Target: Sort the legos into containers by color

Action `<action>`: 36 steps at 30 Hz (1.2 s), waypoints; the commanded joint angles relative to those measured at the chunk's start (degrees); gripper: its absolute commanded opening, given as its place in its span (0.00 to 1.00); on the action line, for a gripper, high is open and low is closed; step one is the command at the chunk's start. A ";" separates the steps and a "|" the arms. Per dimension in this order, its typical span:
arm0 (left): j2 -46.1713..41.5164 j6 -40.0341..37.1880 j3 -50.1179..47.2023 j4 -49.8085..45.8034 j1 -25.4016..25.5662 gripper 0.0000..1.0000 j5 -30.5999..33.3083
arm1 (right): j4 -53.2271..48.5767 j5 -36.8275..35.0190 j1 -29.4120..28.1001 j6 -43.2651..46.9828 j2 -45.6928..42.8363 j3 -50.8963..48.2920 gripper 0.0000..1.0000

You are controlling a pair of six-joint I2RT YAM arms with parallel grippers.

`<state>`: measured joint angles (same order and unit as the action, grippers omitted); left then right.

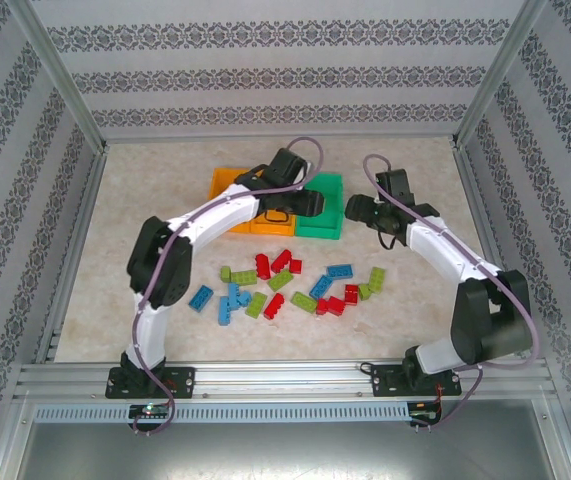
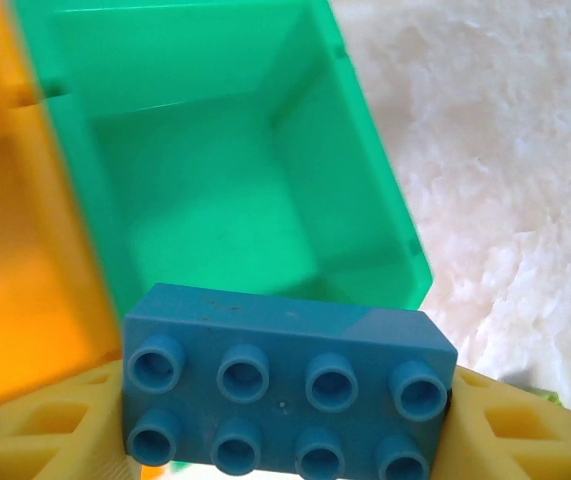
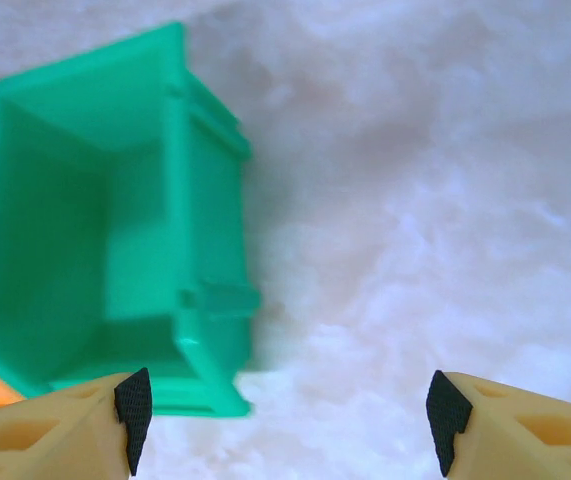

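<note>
Nearest the arm bases, a scatter of small studded plastic bricks [image 1: 285, 285] in red, blue and lime green lies loose on the cream marbled bench [image 1: 165, 190]. Beyond them, the left tool [image 1: 310, 203] reaches over the row of bins. In the left wrist view its yellow fingers [image 2: 55, 425] clamp a blue eight-stud plastic brick [image 2: 285, 375] by both ends, studs toward the camera. The brick sits in front of the near wall of the green open-topped rectangular plastic bin [image 2: 215, 200]. The right tool [image 1: 355, 210] hovers just beside that bin's right side. In the right wrist view its black pads [image 3: 133, 415] stand wide apart over bare bench. To the left, two orange open-topped plastic bins [image 1: 227, 185] adjoin the green one in a row.
</note>
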<state>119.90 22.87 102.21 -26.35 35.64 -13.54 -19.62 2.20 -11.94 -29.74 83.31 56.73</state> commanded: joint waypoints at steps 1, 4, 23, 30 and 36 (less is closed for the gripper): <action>4.87 -0.68 7.20 -3.65 0.66 0.40 -3.04 | -2.44 0.14 0.43 0.68 -3.12 -2.50 0.76; 8.30 0.30 11.41 -5.71 0.75 0.42 -2.51 | -2.86 0.66 0.53 1.26 -4.65 -4.13 0.76; 5.00 3.32 12.91 -9.61 0.75 0.99 4.70 | -14.86 -3.67 -18.03 -4.93 0.76 -4.17 0.77; 1.65 3.59 12.68 -11.08 0.62 1.00 6.68 | -14.66 -5.18 -19.82 -4.93 4.16 -3.55 0.78; -2.11 3.36 8.75 -12.13 -1.18 0.99 9.24 | -14.50 -5.36 -19.96 -4.10 6.69 -3.65 0.78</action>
<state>120.75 25.76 113.51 -35.66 35.88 -6.79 -33.04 -1.48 -31.40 -33.32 89.08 53.01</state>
